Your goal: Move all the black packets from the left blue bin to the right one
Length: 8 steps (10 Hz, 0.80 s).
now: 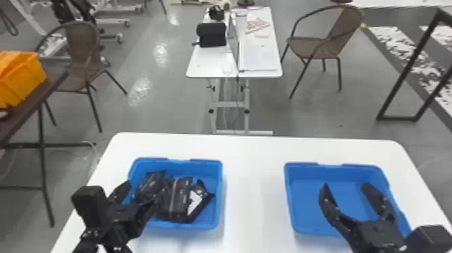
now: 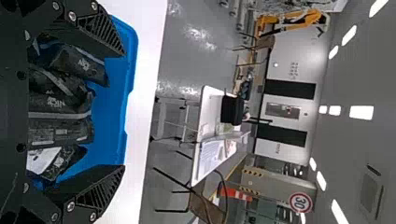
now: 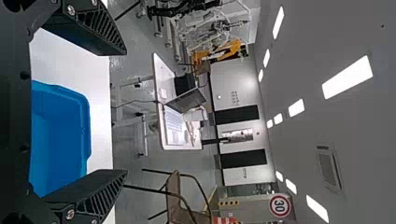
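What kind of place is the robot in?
Probably a robot workshop or lab. It has a smooth grey floor, white metal frames on small wheels and a round white sign with a red rim.

The head view looks forward and down, sharing the near table with both closer, sideways wrist views.

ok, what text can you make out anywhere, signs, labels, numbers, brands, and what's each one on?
"30": round red-rimmed sign, background.
Print on the black packets in the left bin: too small to read.
White label on one packet: nothing readable.
Marks on the far wall: too small to read.
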### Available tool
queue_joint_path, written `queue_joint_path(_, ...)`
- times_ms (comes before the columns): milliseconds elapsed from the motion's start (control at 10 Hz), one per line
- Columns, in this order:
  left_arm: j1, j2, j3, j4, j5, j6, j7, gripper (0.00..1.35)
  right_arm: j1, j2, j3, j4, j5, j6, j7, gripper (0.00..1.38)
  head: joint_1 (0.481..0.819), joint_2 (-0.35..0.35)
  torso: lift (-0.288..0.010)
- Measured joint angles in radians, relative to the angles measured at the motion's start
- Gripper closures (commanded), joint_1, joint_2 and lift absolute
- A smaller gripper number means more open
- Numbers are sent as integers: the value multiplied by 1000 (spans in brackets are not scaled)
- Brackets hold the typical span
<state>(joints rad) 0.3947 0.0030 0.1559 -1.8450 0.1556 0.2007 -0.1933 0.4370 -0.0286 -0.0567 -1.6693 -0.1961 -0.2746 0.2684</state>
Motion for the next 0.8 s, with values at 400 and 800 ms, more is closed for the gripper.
queue_joint_path(400,-167,0,-3,99,31,365,-30,193,-19,-6,17,20,-15,0,1,117,695,28,0)
queue_joint_path(800,-297,0,19,226,-47,571,-34,214,-26,-11,29,33,-28,0,1,117,695,44,0)
